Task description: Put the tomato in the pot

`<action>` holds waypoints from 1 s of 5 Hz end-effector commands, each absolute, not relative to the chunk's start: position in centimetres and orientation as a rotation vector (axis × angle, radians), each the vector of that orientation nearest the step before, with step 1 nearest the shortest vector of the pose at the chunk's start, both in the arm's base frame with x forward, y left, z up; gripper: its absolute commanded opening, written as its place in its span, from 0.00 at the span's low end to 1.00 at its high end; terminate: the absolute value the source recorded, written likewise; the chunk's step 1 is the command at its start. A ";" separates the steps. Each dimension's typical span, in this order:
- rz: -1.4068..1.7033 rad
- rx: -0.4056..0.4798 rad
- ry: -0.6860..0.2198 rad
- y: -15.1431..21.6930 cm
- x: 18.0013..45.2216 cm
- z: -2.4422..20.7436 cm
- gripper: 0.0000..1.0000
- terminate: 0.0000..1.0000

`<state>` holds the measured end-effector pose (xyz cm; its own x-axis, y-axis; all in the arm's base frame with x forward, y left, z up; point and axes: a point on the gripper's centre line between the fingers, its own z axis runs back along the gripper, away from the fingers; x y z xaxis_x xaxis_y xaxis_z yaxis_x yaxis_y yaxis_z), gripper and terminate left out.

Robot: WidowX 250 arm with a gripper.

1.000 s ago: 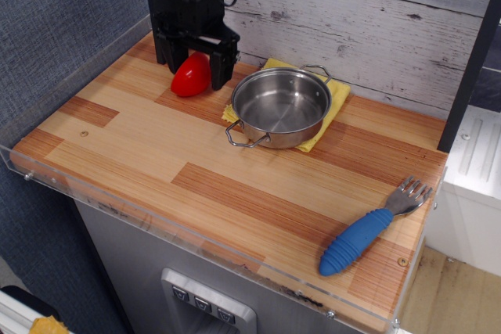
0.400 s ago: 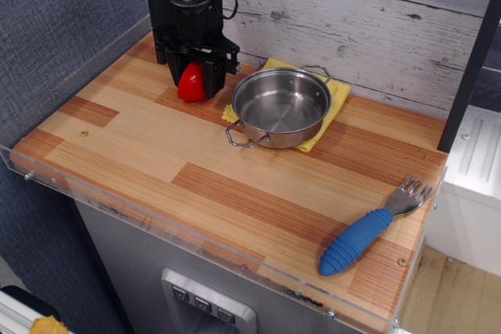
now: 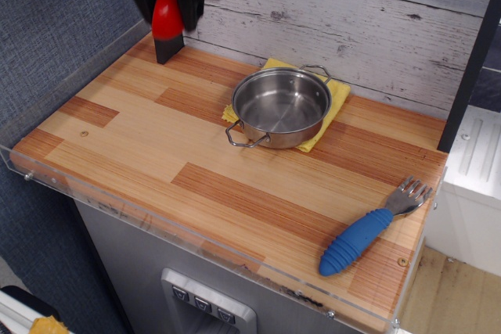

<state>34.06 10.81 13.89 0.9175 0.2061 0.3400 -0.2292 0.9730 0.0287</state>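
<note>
My black gripper [image 3: 167, 19] is high over the table's back left corner, shut on the small glossy red tomato [image 3: 166, 16], which hangs between the fingers well above the wood. The shiny steel pot [image 3: 280, 105] with two wire loop handles stands empty on a yellow cloth [image 3: 340, 91] at the back middle, to the right of and below the gripper. The gripper's upper part is cut off by the frame's top edge.
A fork with a blue ribbed handle [image 3: 373, 230] lies near the front right corner. The wooden tabletop [image 3: 156, 146] has a clear plastic rim along the front and right. A grey plank wall [image 3: 352, 13] stands behind.
The gripper closed on the tomato where it lay on the table left of the pot, then lifted it up and a little to the left.
</note>
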 end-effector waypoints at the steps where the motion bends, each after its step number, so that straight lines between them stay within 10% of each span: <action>1: 0.092 -0.065 -0.407 2.3 31.7 19.2 0.00 0.00; 5: 0.036 -0.018 -0.152 1.0 32.6 8.7 0.00 0.00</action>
